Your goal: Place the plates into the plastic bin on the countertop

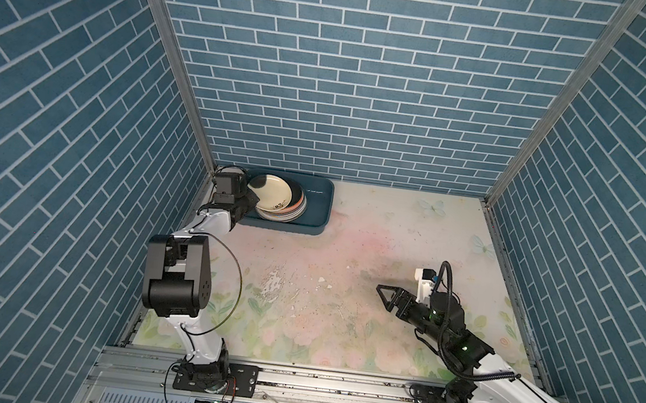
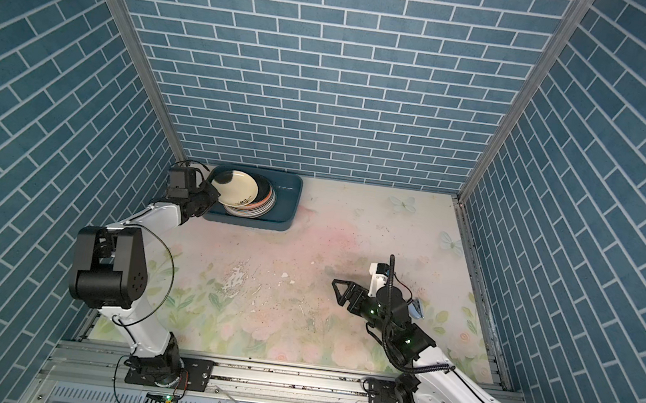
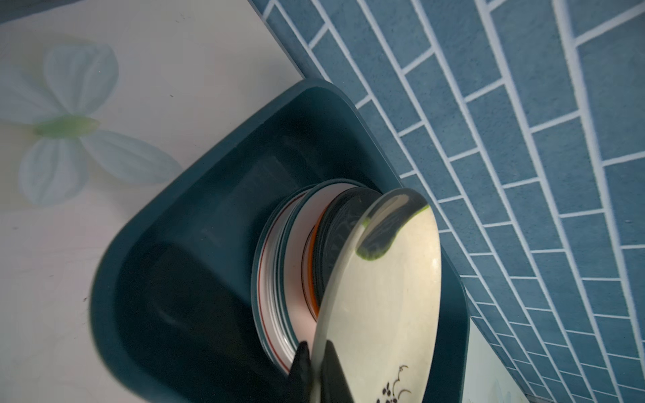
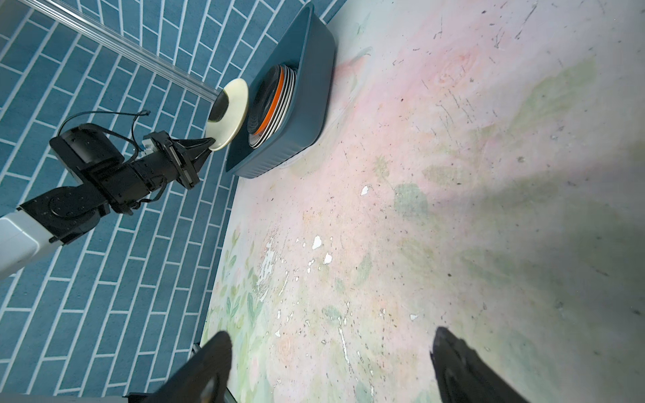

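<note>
Left gripper (image 3: 316, 349) fingers pinch the cream plate (image 3: 384, 296) by its rim. In a top view we place the plate at 2 o'clock from them, above the stacked plates (image 1: 297, 210) in the plastic bin (image 1: 318, 206); open room lies at 3 o'clock. Right gripper (image 1: 385, 298), spread, hovers apart over the countertop (image 1: 347, 264).

1. The left hand (image 3: 316, 370) pinches the rim of a cream round plate (image 3: 384, 296) that bears a black sprig print.
2. From the hand, at three o'clock, a stack of round plates (image 3: 289, 265) in white, orange and black sits inside the dark teal rounded plastic bin (image 3: 195, 216).
3. The bin rests on the pale butterfly-printed counter (image 3: 157, 69), beside a blue brick-pattern wall (image 3: 523, 139).
</note>
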Controlling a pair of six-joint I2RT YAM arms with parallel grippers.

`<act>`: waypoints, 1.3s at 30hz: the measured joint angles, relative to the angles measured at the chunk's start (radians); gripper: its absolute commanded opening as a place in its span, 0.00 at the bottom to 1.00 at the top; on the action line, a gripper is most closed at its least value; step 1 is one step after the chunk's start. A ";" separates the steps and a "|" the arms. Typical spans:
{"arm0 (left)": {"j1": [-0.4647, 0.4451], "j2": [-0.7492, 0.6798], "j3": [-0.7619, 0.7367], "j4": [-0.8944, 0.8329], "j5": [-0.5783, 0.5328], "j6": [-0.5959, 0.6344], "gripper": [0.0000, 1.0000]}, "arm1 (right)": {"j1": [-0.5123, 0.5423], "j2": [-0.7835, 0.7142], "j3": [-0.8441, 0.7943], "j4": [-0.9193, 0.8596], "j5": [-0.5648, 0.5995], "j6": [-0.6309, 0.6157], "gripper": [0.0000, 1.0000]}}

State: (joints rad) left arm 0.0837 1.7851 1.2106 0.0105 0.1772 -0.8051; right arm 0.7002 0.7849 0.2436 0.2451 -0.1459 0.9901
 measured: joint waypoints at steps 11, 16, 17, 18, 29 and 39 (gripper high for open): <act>-0.048 0.116 0.171 -0.093 -0.016 0.117 0.99 | 0.000 -0.027 0.000 -0.038 0.001 -0.002 0.90; -0.070 0.076 0.150 -0.112 -0.048 0.164 1.00 | 0.000 -0.027 0.003 -0.056 0.005 -0.012 0.90; -0.074 0.051 0.129 -0.111 -0.058 0.172 1.00 | 0.000 -0.027 0.006 -0.065 0.009 -0.017 0.91; -0.078 0.016 0.103 -0.111 -0.074 0.182 1.00 | 0.000 -0.026 0.011 -0.075 0.012 -0.023 0.91; -0.174 -0.748 -0.532 0.090 -0.383 0.375 1.00 | 0.000 -0.053 0.231 -0.354 0.283 -0.235 0.98; -0.171 -0.932 -0.889 0.332 -0.529 0.656 0.99 | -0.005 -0.074 0.144 -0.219 0.772 -0.580 0.98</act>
State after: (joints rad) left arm -0.0872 0.8532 0.3214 0.3420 -0.3519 -0.1490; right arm 0.6949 0.7105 0.3878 0.0257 0.6258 0.4103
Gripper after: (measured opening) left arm 0.995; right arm 0.983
